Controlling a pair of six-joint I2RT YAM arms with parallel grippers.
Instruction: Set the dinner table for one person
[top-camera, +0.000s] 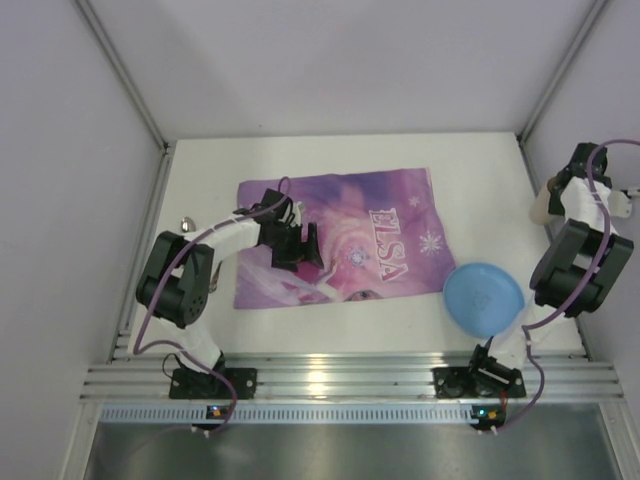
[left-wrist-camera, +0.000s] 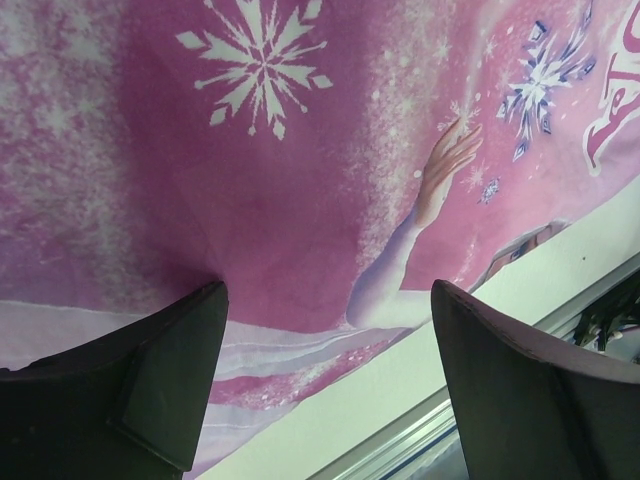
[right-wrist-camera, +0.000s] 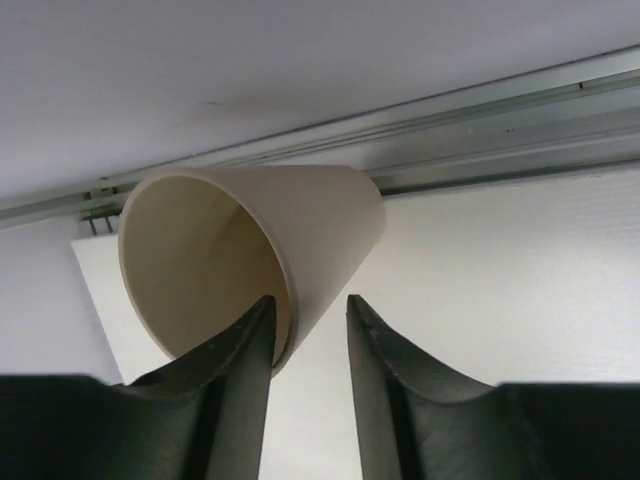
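Top overhead, facing table (top-camera: 330, 325); wrists close; left shares placemat (top-camera: 350, 205).

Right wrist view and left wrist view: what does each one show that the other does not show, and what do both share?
Only the right wrist: a beige cup, its rim wall between the fingers of the right gripper. Only the left wrist: the purple placemat under the open left gripper. Both: the white dinner table and a metal rail at its edge.

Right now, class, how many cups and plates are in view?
2: a blue plate, near right of the dinner table; a beige cup, rim between the right fingers, far right. Others may be hidden.
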